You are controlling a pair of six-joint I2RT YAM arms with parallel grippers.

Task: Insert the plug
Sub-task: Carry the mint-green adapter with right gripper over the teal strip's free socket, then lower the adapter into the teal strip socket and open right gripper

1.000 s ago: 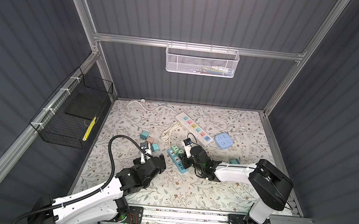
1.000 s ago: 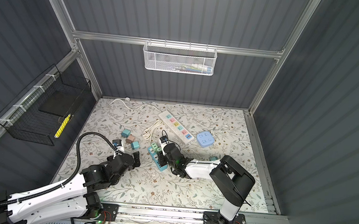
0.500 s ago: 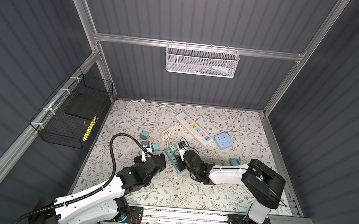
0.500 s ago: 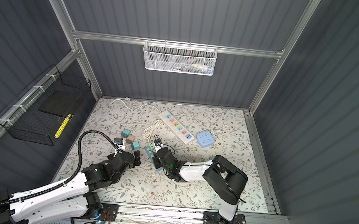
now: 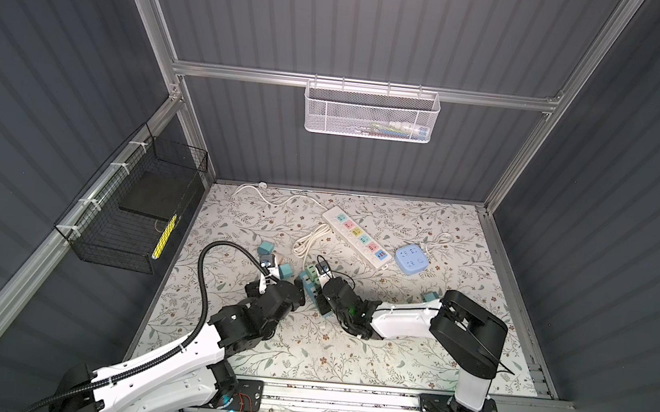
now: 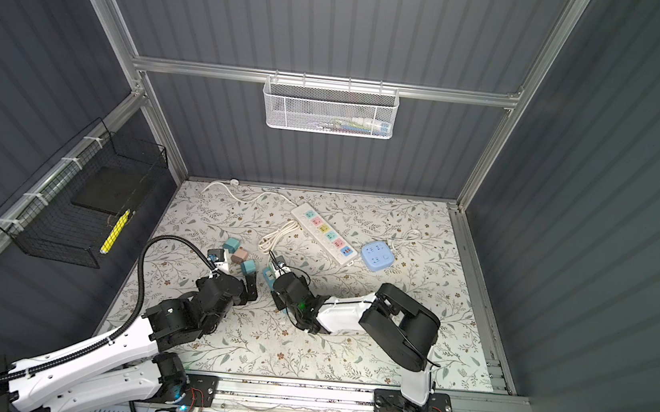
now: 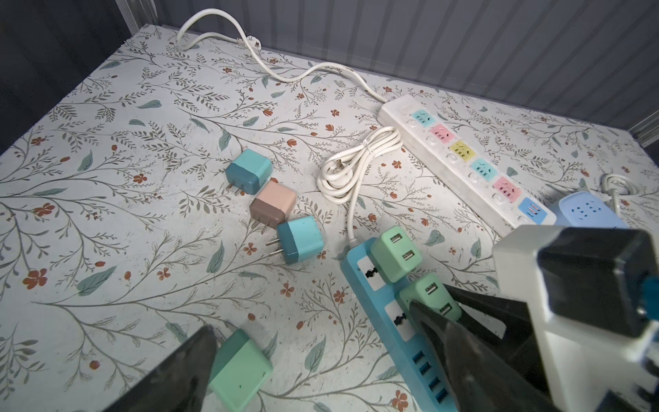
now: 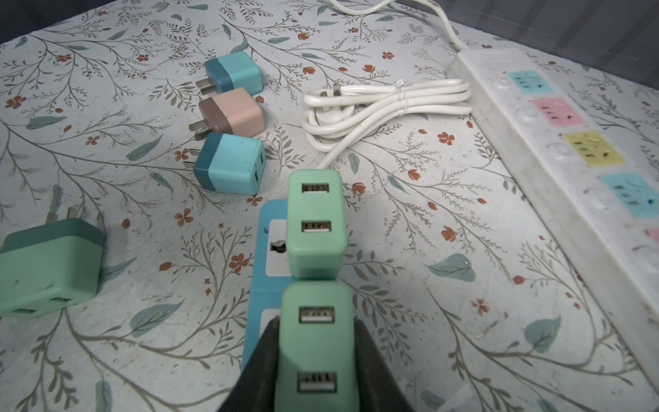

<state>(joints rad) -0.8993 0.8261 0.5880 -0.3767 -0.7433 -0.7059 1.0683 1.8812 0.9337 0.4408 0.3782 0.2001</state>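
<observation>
2 arms work over 1 flower-patterned table [image 5: 408,361]. The left arm [image 5: 178,362] enters from the near left. The right arm [image 5: 403,323] lies low along the near right and points left toward the centre.

1 black wire basket [image 5: 127,211] hangs on the left wall. 1 white wire basket [image 5: 371,115] hangs on the far wall.

1 white power strip [image 5: 358,237] lies diagonally, far of centre. 1 square blue socket hub [image 5: 411,259] sits just right of its near end, and 1 tied white cord bundle [image 7: 356,164] lies on its left.

1 blue power strip [image 8: 265,292] lies at the centre, between both grippers.

Right gripper [image 8: 316,323]: fingers [image 8: 256,360] narrow, pressed against both sides of the green plug [image 8: 315,342]. This plug stands upright on the blue power strip, just near of a second green plug [image 8: 315,221] standing on the same strip. Whether its prongs are fully seated cannot be told.

Left gripper [image 7: 312,317]: fingers [image 7: 449,342] wide apart, holding nothing, low over the table just left of the blue power strip. 1 loose green plug [image 7: 240,371] lies on its side between them, just beside 1 finger.

3 more plugs lie packed side by side, left of the cord bundle: teal plug [image 7: 248,171], pink plug [image 7: 272,205], second teal plug [image 7: 299,239].
</observation>
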